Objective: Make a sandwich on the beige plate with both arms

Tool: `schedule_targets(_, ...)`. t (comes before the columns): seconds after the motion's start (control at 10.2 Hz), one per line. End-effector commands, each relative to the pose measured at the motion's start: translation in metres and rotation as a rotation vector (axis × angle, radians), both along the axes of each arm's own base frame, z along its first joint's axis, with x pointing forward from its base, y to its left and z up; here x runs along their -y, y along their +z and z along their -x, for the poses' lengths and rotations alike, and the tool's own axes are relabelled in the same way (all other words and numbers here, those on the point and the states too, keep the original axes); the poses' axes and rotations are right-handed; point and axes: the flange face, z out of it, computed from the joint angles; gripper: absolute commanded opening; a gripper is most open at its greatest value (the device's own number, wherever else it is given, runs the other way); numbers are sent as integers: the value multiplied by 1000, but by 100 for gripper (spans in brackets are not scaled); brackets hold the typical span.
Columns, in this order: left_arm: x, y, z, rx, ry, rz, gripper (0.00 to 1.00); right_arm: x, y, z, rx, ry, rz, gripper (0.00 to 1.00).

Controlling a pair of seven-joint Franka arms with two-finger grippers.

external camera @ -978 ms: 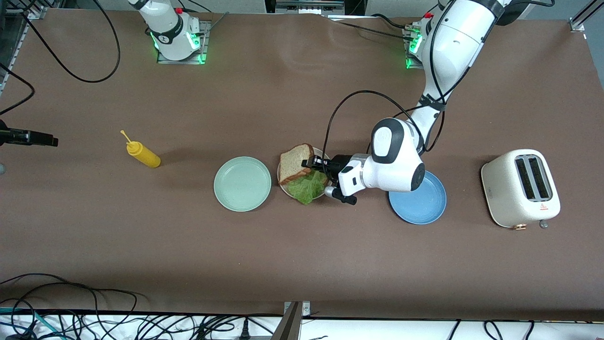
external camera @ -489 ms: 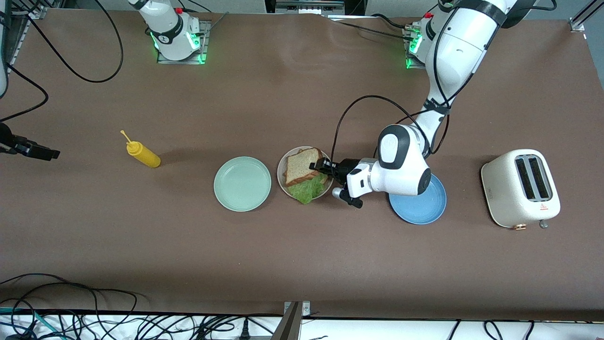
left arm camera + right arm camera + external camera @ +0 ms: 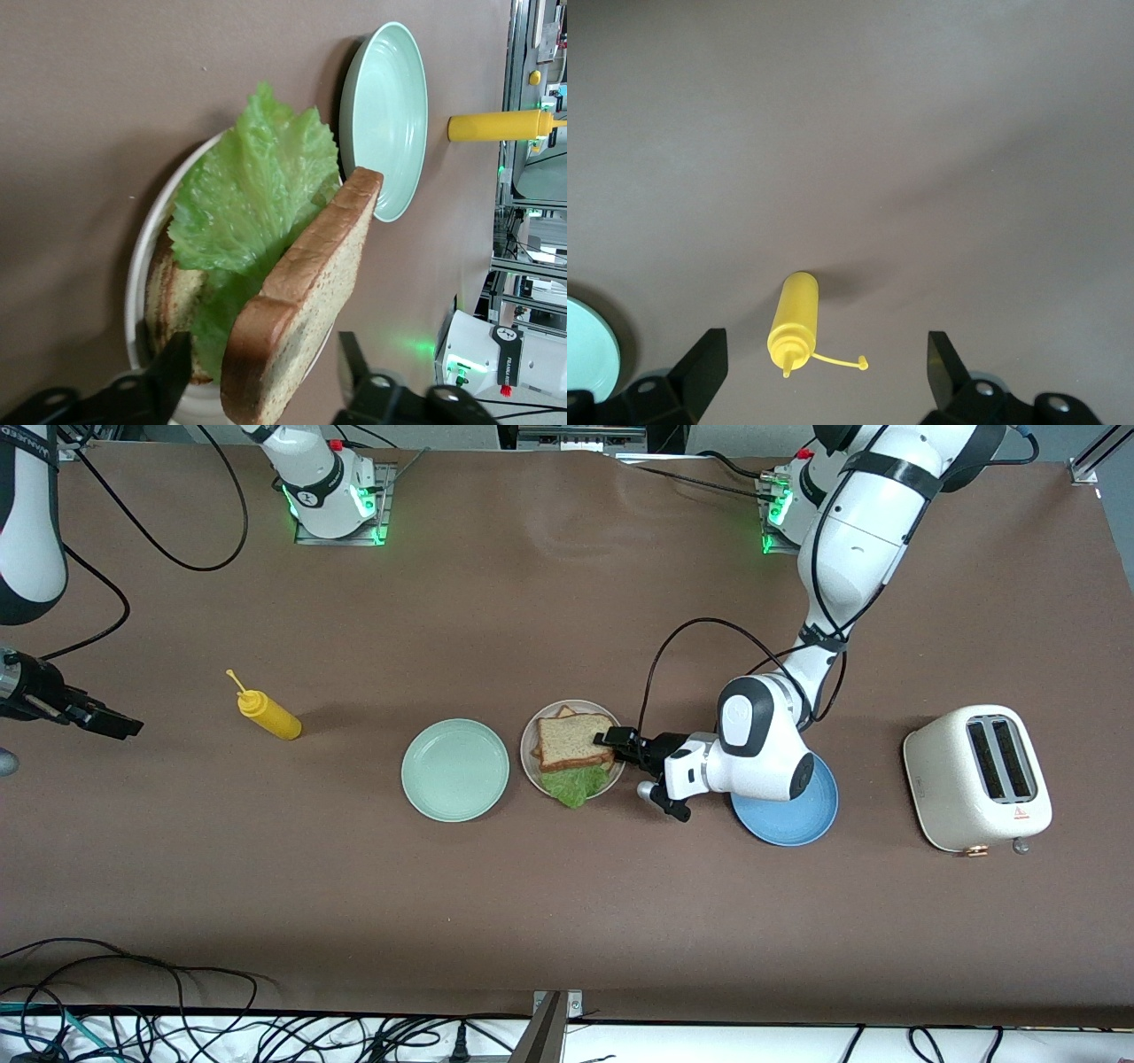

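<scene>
Lying on the beige plate (image 3: 530, 766), sandwich (image 3: 574, 746) between parted left jaws.

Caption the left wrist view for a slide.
Left pincer open around the top bread slice, lettuce beneath, on the beige plate.

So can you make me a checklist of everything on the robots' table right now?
Surface: brown table, flat.
Job's things: sandwich on beige plate; top slice over lettuce.
Clutter: mint green plate, blue plate, mustard bottle, toaster.
Grippers: left gripper open at the sandwich's edge, fingers apart from the bread; right gripper open over the table's right-arm end.
Cables: black cable loops on the table; tangle along the near edge.
Surroundings: metal framing at the table's edges.
</scene>
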Motion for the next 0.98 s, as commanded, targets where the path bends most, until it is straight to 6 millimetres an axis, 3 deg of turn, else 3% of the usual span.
schedule_targets(0.0, -6, 2, -5, 32, -4, 21, 100, 6, 4, 6, 17, -22, 13, 100)
schedule_targets(0.1, -16, 2, -9, 39, 8, 7, 100, 5, 0, 6, 10, -21, 9, 100)
schedule_targets(0.29, -47, 18, -29, 78, 53, -11, 100, 1, 11, 13, -9, -27, 7, 100)
schedule_targets(0.39, -79, 27, -44, 98, 100, -25, 100, -2, 14, 13, -10, -23, 6, 100)
schedule_targets(0.49, -114, 51, -58, 140, 144, -50, 100, -7, 12, 16, -42, -19, 4, 100)
schedule_targets(0.68, -183, 145, -69, 309, -15, -274, 100, -9, 10, 19, -67, -22, 7, 100)
schedule_targets(0.88, -251, 253, -57, 431, -118, -478, 100, -22, 17, 22, -75, -15, 6, 100)
